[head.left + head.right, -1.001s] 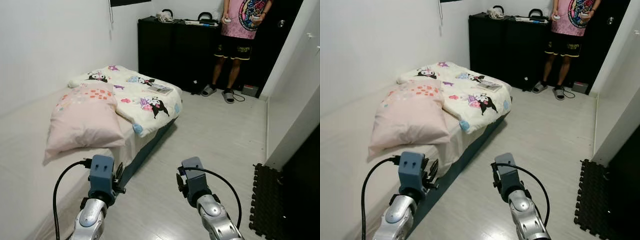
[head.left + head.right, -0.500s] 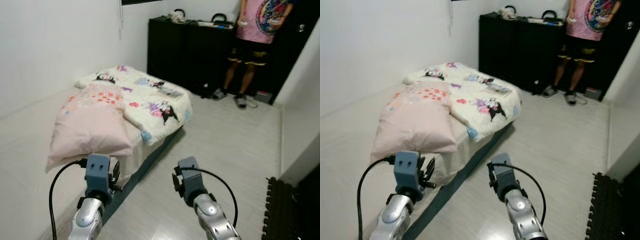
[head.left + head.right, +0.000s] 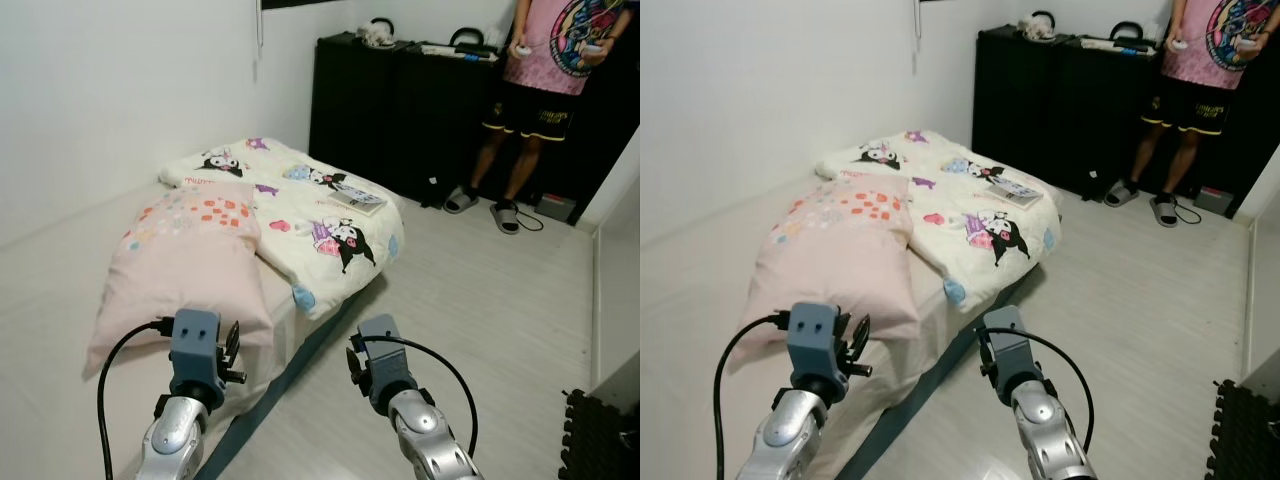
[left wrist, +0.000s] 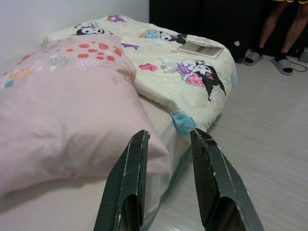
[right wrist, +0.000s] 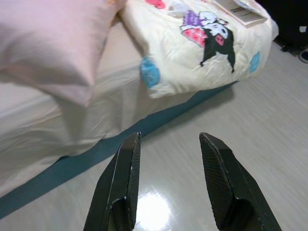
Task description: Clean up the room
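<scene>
I am standing at the side edge of a low mattress (image 3: pixel 60 300) on the floor, and as far as I can judge the tidying has not begun — nothing is in either of my grippers. My left gripper (image 4: pixel 168 139) is held out over the mattress's near edge, its two black fingers parted and empty, aimed at the pillow. My right gripper (image 5: pixel 168 144) hangs over the pale floor (image 3: pixel 500 300) just beside the mattress's blue-green side band, fingers likewise spread with nothing between them.

What is left to do, counted from what shows on the mattress:

- One pink pillow (image 3: pixel 190 265) with red and orange spots, lying askew near the middle, one corner drooping over the side edge.
- One cream blanket (image 3: pixel 300 205) printed with cartoon characters, rumpled at the far end, its corner spilling over the side edge toward the floor.
- One thin book or booklet (image 3: pixel 357 199), resting on the blanket near the far edge.
- One small pale object (image 4: pixel 170 65) on the blanket between pillow and book — too small to identify.

Beyond the mattress, one black cabinet (image 3: pixel 400 110) stands against the far wall with a few items on top. One person (image 3: pixel 540 90) in a pink shirt and black shorts stands beside it, holding a controller in each hand.
</scene>
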You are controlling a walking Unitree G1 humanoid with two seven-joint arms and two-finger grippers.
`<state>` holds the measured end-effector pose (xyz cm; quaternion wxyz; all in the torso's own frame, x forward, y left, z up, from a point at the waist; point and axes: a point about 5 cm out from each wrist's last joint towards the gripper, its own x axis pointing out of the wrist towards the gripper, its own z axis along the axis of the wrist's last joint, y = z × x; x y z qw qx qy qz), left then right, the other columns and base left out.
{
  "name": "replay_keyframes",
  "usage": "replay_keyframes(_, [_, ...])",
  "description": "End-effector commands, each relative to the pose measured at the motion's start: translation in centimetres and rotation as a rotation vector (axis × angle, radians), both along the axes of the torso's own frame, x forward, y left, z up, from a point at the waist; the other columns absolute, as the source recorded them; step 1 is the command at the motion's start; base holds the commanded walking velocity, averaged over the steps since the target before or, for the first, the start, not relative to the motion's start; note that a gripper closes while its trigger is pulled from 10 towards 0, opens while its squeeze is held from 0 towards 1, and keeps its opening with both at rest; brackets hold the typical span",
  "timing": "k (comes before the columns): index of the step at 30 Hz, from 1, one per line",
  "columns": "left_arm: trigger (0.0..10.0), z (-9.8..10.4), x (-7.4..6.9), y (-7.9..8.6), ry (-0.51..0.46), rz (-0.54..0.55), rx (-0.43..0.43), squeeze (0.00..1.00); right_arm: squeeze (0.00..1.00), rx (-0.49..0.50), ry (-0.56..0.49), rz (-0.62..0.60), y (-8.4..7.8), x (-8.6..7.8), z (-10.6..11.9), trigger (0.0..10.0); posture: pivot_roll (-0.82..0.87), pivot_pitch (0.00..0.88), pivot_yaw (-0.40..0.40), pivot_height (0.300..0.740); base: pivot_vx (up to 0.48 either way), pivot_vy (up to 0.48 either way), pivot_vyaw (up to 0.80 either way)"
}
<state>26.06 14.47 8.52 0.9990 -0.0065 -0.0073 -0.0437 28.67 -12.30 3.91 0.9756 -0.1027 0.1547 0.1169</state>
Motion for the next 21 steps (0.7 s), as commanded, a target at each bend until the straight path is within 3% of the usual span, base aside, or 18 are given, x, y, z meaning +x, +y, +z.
replay_keyframes(1, [10.0, 0.01, -0.05, -0.34, 0.002, -0.01, -0.001, 0.0, 0.0, -0.011, 0.011, -0.005, -0.28, -0.15, -0.26, 10.0, 0.06, 0.014, -0.028, 0.74, 0.349, 0.0, 0.0])
replay_keyframes(21, [10.0, 0.06, 0.04, -0.49, 0.001, -0.019, 0.0, 0.0, 0.0, 0.002, 0.024, -0.001, -0.16, -0.17, -0.35, 10.0, 0.06, 0.016, -0.027, 0.74, 0.337, 0.0, 0.0])
